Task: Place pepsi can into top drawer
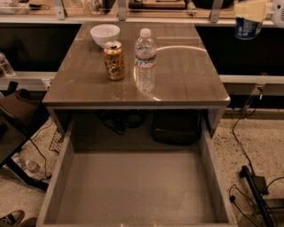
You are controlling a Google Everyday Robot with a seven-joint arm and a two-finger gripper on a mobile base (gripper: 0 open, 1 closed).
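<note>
- I read this as the carry step: the gripper (pixel 251 9) sits at about 1 o'clock in the view, past the table's far right corner, and it has the pepsi can (pixel 247 28) up in the air.
- The pincer is closed around the upper part of the can, which hangs beneath it touching nothing else, so I take the hold as firm.
- The can looks dark blue with white markings. Only its lower half shows, and it hangs upright.
- The top drawer (pixel 133 186) is pulled fully out at 6 o'clock, below the front edge of the table (pixel 186 75), with a flat, bare floor and low walls.
- For the next move I would bring the can toward 6 o'clock, over or around the tabletop, then lower it inside the drawer walls before letting go.
- The water bottle (pixel 145 60), the gold can (pixel 114 60) and the white bowl (pixel 104 33) stand toward 11 o'clock on the table. A path along the right side keeps well apart from them.
</note>
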